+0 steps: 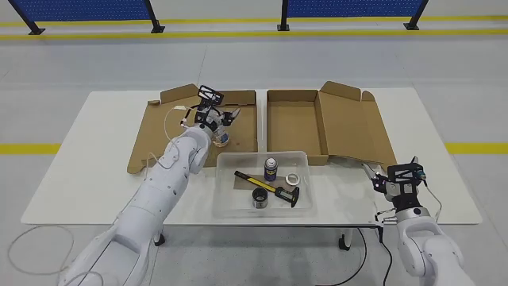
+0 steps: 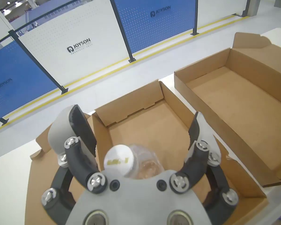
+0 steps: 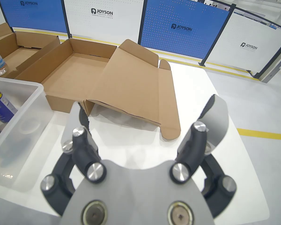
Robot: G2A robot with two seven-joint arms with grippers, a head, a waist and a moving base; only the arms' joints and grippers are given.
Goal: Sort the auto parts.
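A clear plastic bottle point(image 2: 119, 159) with a white cap stands upright in the left cardboard box point(image 1: 242, 127). My left gripper point(image 2: 135, 118) hovers open just above it, one finger on either side of the cap, not touching. The top view places this gripper point(image 1: 216, 119) over the box's middle, with the bottle point(image 1: 221, 136) right below. A clear bin point(image 1: 226, 163) at the table's front holds a blue spray can point(image 1: 271, 168), a yellow-and-black tool point(image 1: 266, 188), a roll of tape point(image 1: 293, 179) and a black cylinder point(image 1: 260, 198). My right gripper point(image 3: 145, 108) is open and holds nothing, near the front right edge point(image 1: 392, 168).
The right cardboard box point(image 1: 292, 123) lies open, with nothing in it, its lid flap point(image 3: 133, 83) folded out toward my right gripper. Bare white table point(image 1: 103, 151) lies left of the boxes. Blue and white fence panels stand behind the table.
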